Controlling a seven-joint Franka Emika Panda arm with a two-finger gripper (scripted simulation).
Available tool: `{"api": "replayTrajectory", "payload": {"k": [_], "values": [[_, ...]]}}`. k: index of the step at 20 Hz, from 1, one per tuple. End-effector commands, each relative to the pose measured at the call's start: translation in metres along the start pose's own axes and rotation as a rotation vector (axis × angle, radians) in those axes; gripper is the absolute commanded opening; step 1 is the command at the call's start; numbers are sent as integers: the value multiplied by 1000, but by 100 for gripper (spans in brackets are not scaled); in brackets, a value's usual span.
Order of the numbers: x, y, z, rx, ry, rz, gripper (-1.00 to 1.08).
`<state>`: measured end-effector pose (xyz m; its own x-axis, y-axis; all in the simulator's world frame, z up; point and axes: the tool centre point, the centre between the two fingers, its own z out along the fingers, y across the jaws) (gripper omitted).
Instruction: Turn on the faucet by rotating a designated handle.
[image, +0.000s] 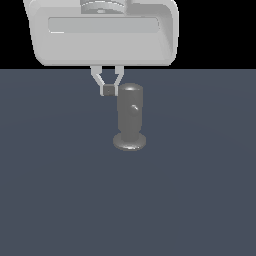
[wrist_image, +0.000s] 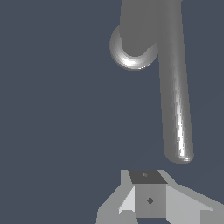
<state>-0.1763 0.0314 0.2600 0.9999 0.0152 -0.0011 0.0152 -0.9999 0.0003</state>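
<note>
no readable text, no labels, no numbers

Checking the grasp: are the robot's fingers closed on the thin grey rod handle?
No. The fingers meet with no gap, shut on nothing; the thin grey metal rod handle ends clear of them.

The tall grey metal faucet (image: 130, 112) and its thin grey rod handle (wrist_image: 175, 87) are met just beside the pale closed gripper (image: 108, 90).

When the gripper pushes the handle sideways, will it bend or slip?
The handle looks like a straight, thick metal rod, so it probably stays stiff and swings around the faucet. Its glossy, rounded surface may let the gripper slide off near the tip.
</note>
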Motion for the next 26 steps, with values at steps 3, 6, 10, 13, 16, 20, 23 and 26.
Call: {"api": "replayTrajectory", "payload": {"k": [3, 6, 10, 13, 16, 20, 23, 26], "values": [[9, -3, 22, 0, 1, -5, -100], [14, -5, 32, 1, 1, -7, -100], [17, -6, 39, 1, 1, -8, -100], [18, -6, 41, 1, 1, -9, -100], [19, -6, 40, 1, 1, -9, -100], [18, -6, 40, 1, 1, -9, -100], [21, 10, 40, 1, 1, -9, -100], [24, 26, 40, 1, 1, -9, -100]]}}
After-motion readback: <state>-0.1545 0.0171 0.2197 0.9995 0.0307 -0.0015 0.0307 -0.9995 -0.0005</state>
